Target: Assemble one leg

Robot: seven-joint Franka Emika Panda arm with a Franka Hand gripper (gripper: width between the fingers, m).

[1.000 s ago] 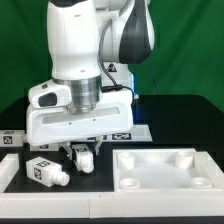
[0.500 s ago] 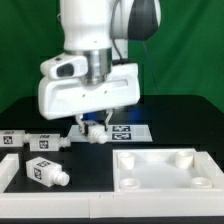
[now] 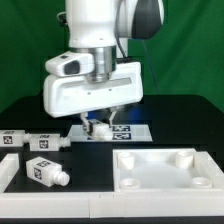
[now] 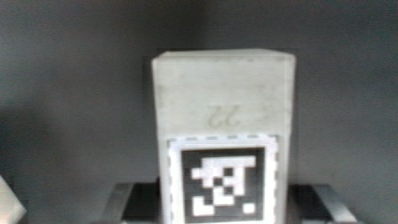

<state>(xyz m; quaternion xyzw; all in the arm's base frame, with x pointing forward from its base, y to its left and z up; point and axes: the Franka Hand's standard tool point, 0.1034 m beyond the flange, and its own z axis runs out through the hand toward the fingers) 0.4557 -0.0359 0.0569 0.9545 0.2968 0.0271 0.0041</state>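
My gripper (image 3: 98, 125) is shut on a leg (image 3: 99, 127), a small white peg, and holds it just above the table near the marker board (image 3: 127, 131). In the wrist view the held leg (image 4: 219, 100) fills the middle, a blocky white body with a black-and-white tag, and it sits between the dark fingers (image 4: 135, 196) of the gripper (image 4: 221, 202). Three more legs lie at the exterior view's left: one (image 3: 12, 138), a second (image 3: 48, 141) and a third (image 3: 45, 170) nearer the front.
A large white square tray-like piece (image 3: 128, 168) with round corner holes lies at the front on the exterior view's right. A white ledge (image 3: 8, 178) runs along the front left. The table is black, with a green backdrop behind.
The gripper has risen and moved toward the exterior view's right and back, carrying the leg from near the front legs to over the marker board's edge.
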